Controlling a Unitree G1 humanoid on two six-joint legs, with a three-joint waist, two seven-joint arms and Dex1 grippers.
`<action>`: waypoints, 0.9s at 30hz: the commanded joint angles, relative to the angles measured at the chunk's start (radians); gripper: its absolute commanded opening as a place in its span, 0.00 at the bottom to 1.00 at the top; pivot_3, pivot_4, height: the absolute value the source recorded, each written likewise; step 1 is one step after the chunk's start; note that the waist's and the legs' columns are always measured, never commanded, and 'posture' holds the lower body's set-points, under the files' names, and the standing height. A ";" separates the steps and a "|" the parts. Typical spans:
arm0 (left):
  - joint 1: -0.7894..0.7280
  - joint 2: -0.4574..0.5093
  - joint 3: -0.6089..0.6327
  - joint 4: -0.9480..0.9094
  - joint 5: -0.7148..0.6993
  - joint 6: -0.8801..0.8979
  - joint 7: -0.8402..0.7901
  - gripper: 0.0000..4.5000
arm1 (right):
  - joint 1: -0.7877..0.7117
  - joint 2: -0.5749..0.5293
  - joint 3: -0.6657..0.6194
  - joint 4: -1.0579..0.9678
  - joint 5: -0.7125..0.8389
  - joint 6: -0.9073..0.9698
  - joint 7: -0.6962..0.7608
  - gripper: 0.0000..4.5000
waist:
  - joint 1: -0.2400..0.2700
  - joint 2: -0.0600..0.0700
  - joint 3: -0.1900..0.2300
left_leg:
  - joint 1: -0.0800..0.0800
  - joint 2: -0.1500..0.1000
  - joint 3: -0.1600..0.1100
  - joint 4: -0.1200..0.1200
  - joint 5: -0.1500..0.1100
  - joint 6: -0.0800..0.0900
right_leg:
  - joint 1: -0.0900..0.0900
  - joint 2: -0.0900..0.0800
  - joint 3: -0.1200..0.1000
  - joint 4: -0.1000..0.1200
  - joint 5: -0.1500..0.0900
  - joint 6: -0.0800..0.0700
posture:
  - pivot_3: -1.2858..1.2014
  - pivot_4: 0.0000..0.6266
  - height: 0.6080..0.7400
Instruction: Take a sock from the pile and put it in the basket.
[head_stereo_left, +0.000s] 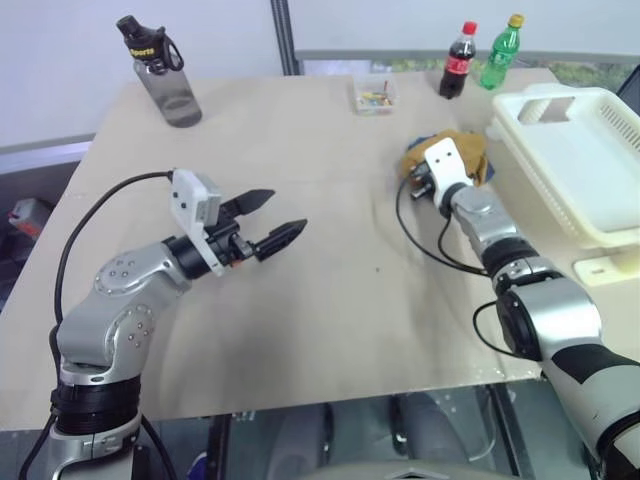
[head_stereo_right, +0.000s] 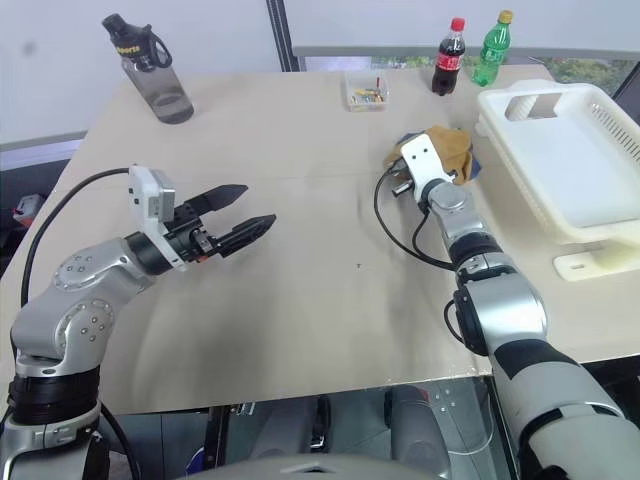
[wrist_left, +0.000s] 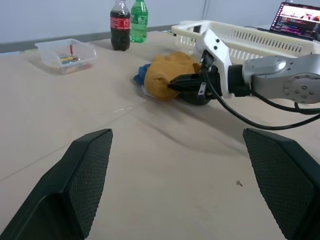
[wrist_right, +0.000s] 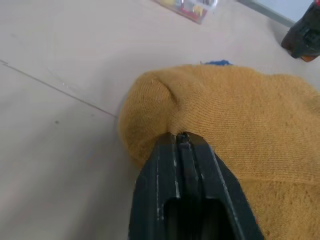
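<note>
The mustard-yellow sock (wrist_right: 225, 105) lies on top of the pile (wrist_left: 142, 76) at the table's far right, with a blue sock peeking out beneath it. My right gripper (wrist_right: 182, 136) is shut on a fold at the sock's near edge, its black fingers pinching the knit; the left wrist view shows the same grip (wrist_left: 172, 84). The white slotted basket (head_stereo_left: 600, 235) stands just right of the pile. My left gripper (head_stereo_left: 285, 212) hovers open over the table's left half, far from the sock, with nothing between its fingers.
At the table's back edge stand a grey water bottle (head_stereo_left: 160, 70), a small clear box (head_stereo_left: 375, 95), a cola bottle (head_stereo_left: 458, 60) and a green bottle (head_stereo_left: 502, 52). A laptop (wrist_left: 300, 17) sits beyond the basket. Black cables loop beside both arms.
</note>
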 joint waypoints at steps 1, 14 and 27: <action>-0.003 0.006 0.024 -0.025 -0.015 -0.013 -0.002 1.00 | -0.026 -0.001 -0.025 -0.052 0.015 -0.028 0.024 0.00 | 0.000 0.000 0.000 | 0.000 0.000 0.000 0.000 0.000 0.000 | 0.000 0.000 0.000 0.000 0.000 0.000 | 0.52 0.24 1.00; -0.001 0.005 0.014 0.042 -0.007 -0.018 -0.032 1.00 | 0.522 0.026 0.140 -1.429 0.360 0.950 0.284 0.00 | 0.005 0.001 0.000 | -0.004 0.003 -0.003 0.000 -0.002 0.003 | -0.001 -0.001 -0.003 0.001 0.000 0.000 | 0.52 0.24 1.00; 0.065 0.047 -0.080 0.106 0.101 -0.046 -0.115 1.00 | 0.594 0.048 0.156 -1.675 0.531 1.197 0.277 0.44 | 0.009 0.001 0.000 | 0.001 0.000 -0.004 0.004 -0.001 0.002 | 0.001 0.002 -0.003 0.004 0.001 -0.002 | 0.52 0.24 1.00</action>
